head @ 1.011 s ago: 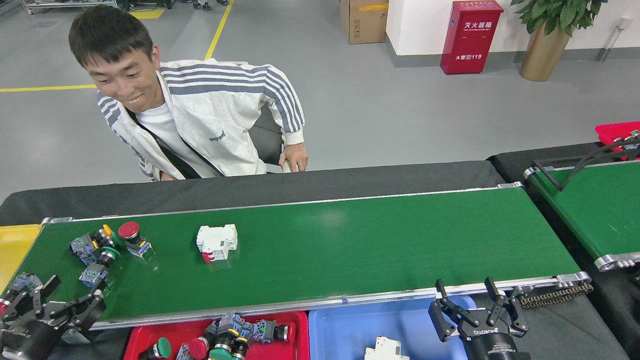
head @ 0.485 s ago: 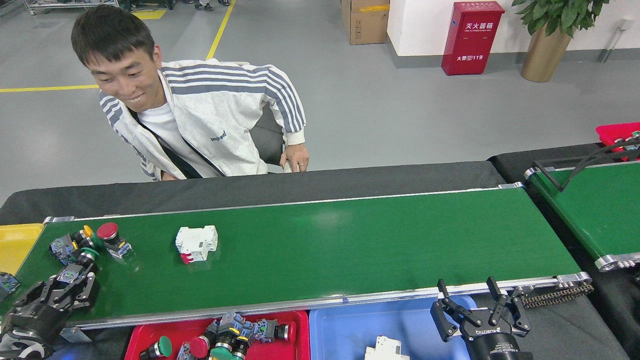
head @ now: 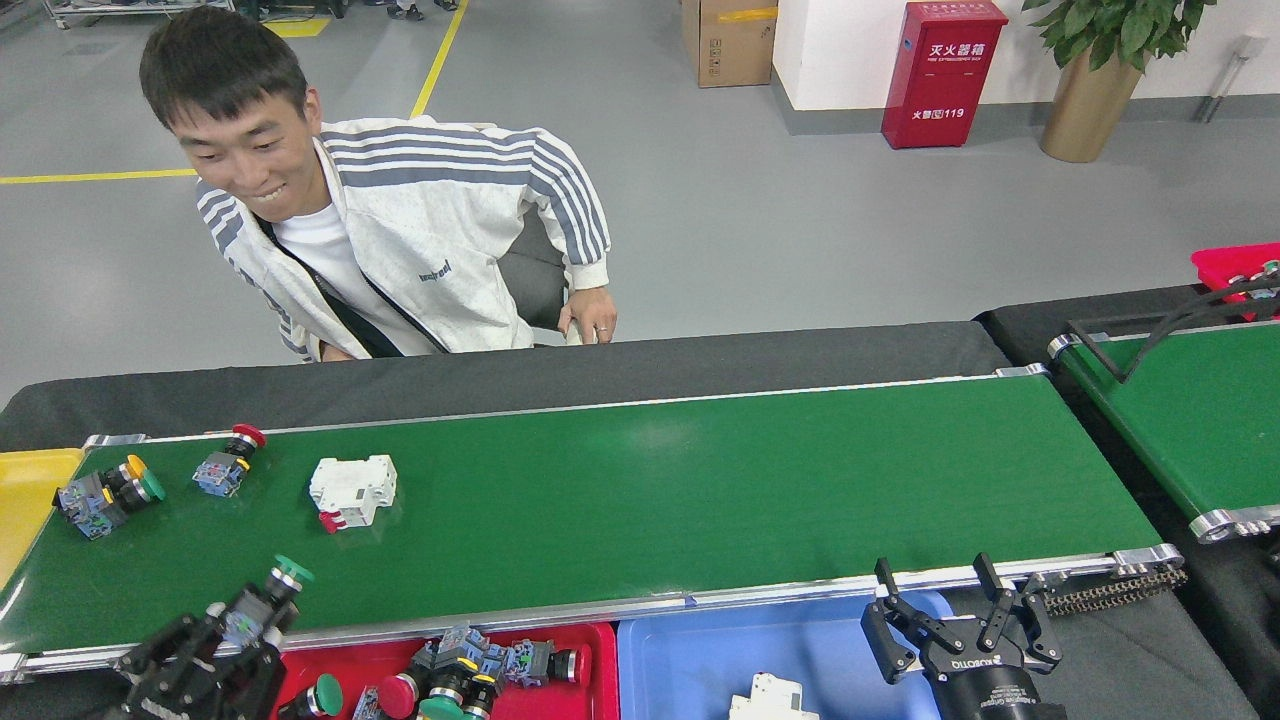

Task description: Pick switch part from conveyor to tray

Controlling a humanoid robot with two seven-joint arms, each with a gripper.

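Below, the red tray (head: 560, 700) holds several switches; the blue tray (head: 700, 660) one white breaker (head: 770, 700); left gripper (head: 225, 640) clamps a green switch (head: 268, 595) at the conveyor's (head: 700, 480) near-left edge; right gripper (head: 945, 620) gapes wide, empty.

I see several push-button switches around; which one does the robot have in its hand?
The green-capped switch, clamped in the left hand at the conveyor's near edge. The red-capped switch and yellow-and-green pair lie loose on the belt.
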